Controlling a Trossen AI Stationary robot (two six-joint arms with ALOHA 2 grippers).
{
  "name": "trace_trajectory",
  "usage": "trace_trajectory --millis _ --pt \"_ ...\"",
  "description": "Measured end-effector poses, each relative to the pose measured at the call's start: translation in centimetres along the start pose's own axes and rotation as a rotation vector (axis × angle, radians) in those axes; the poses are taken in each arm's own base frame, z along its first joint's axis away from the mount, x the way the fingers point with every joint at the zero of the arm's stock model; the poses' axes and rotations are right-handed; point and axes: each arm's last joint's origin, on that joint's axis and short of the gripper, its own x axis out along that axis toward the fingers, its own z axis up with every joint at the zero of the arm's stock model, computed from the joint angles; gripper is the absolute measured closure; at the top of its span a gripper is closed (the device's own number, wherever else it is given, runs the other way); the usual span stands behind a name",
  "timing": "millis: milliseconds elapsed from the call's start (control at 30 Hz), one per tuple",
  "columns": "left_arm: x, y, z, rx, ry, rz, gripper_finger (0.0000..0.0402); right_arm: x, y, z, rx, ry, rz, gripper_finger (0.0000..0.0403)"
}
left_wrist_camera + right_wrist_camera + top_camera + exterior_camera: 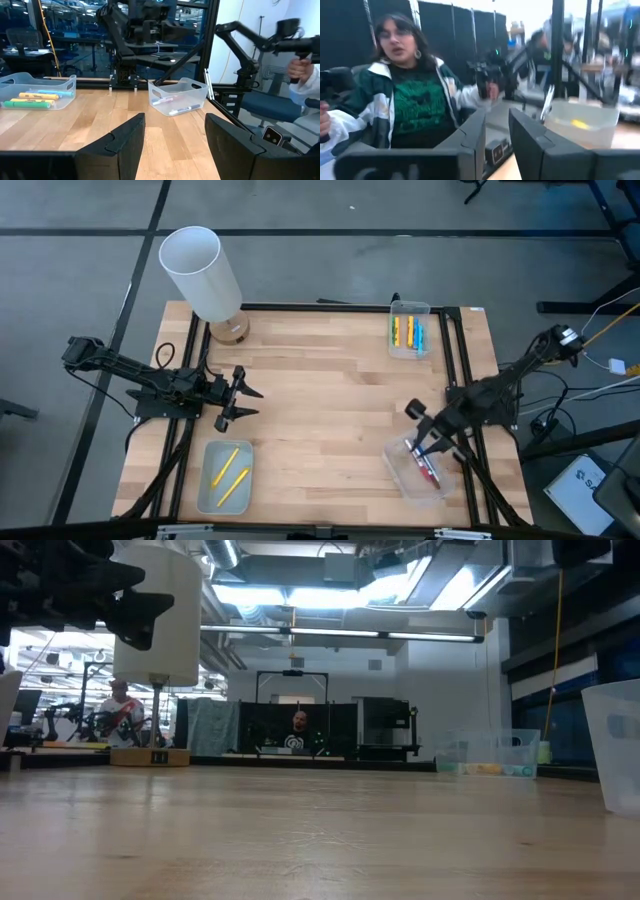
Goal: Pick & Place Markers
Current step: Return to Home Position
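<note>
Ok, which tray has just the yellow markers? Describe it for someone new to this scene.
On the wooden table, look at the lower-left corner in the high view, just below the left gripper. The grey-blue tray there holds two yellow markers only; the upper-right tray and the lower-right tray hold other colours.

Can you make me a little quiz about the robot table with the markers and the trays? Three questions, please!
1. True or false: the tray nearest the left gripper holds only yellow markers.
2. What does the right gripper hang over? A) bare wood B) the bottom-right tray C) the yellow-marker tray
3. Fill in: in the high view, the tall white tube stands at the table's top ____ corner.
Key: 1 true; 2 B; 3 left.
</note>
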Motion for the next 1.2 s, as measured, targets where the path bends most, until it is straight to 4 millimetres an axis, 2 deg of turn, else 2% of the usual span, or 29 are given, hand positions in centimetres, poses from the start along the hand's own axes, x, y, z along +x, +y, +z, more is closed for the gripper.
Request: trace_trajectory --millis 133,333,667,833,1000,1200 --pt "0.0 0.0 0.0 0.0 0.0 0.0 0.0199 -2.6 -0.4 -1.8 -0.059 -0.105 -0.021 0.0318" --pt "0.0 0.0 0.0 0.0 0.0 -0.001 0.0199 -4.5 -0.8 -3.3 -0.142 -0.148 -0.006 0.0318" --pt "0.0 0.0 0.0 -0.009 0.003 -0.003 0.0199 -6.1 -2.3 -4.2 -0.133 -0.019 -0.126 0.0318" --pt "0.0 0.3 -0.7 -0.047 0.074 0.045 0.0199 -7.1 -2.9 -4.7 -0.137 0.047 -0.214 0.0318" --pt "0.0 0.4 -0.6 -0.036 0.067 0.008 0.0199 -8.0 -3.4 -4.9 -0.133 0.072 -0.351 0.0318" --pt "-0.1 0.7 -0.4 -0.014 0.052 0.03 0.0199 -8.6 -3.7 -4.9 -0.153 0.068 -0.426 0.0318"
